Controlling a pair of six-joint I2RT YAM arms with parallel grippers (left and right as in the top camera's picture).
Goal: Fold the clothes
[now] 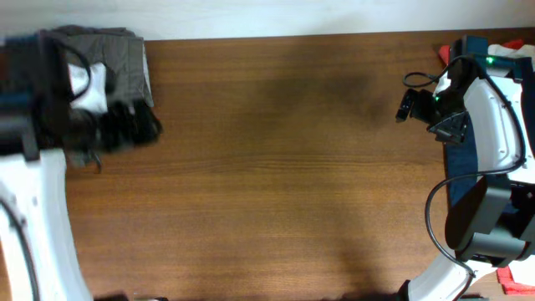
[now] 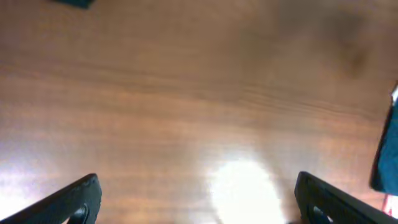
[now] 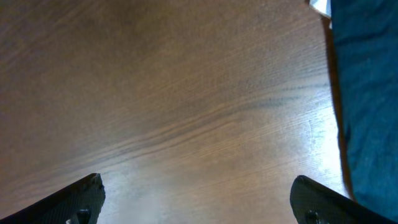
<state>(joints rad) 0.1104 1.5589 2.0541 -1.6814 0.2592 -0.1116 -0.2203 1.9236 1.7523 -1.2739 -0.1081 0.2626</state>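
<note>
A folded grey garment (image 1: 113, 52) lies at the table's far left corner. My left gripper (image 1: 142, 125) hovers just in front of it, blurred; in the left wrist view (image 2: 196, 190) its jaws are wide open over bare wood, holding nothing. A dark blue cloth (image 1: 458, 171) hangs at the table's right edge, partly hidden by the right arm. My right gripper (image 1: 407, 105) is near the far right; in the right wrist view (image 3: 196, 190) its jaws are open and empty over wood, with the blue cloth (image 3: 367, 93) at the right side.
The wooden table (image 1: 284, 167) fills the middle of the overhead view. Red items sit at the far right (image 1: 442, 53) and the near right corner (image 1: 512, 276). A blue edge (image 2: 388, 149) shows at the right of the left wrist view.
</note>
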